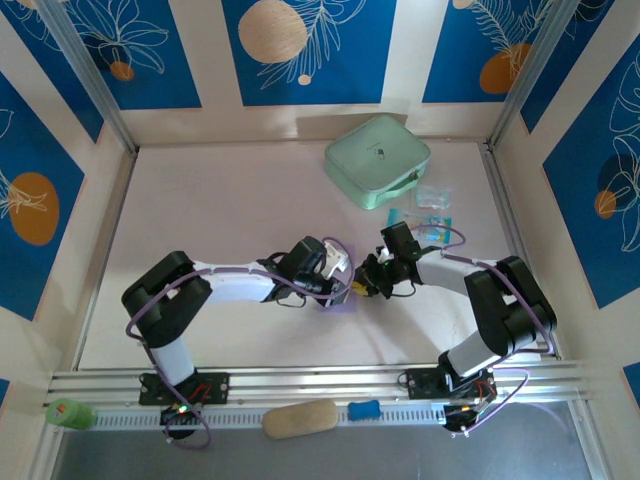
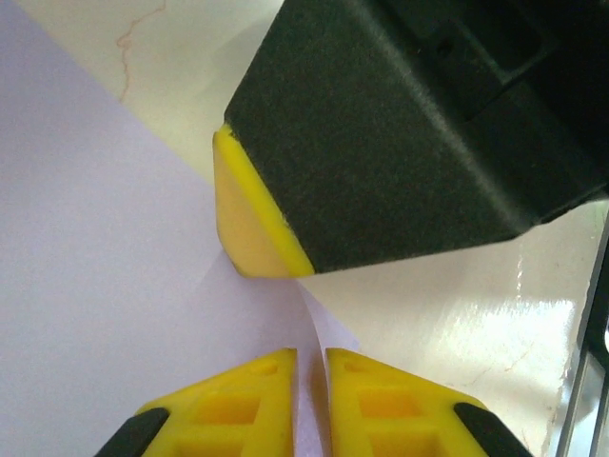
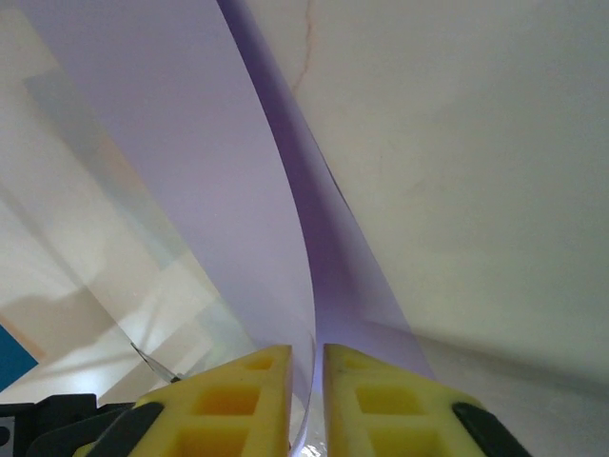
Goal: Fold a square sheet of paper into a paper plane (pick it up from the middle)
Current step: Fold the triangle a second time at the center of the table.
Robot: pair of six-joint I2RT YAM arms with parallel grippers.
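One square sheet of paper (image 1: pixel 337 302), mid-frame, between the fingers of two grippers, left gripper (image 2: pixel 310 367) and right gripper (image 3: pixel 306 354), fingers nearly together; one mint-green case (image 1: pixel 377 160) upper right.

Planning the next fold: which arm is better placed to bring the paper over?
Probably right: the right gripper is closing on a raised, curving flap of the square sheet of paper; left gripper is still part open around its edge.

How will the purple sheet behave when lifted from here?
Likely floppy: the square sheet of paper bows in a curve at the right hand. Probably very light, its edge looks thin. May crease if the left hand pinches it.
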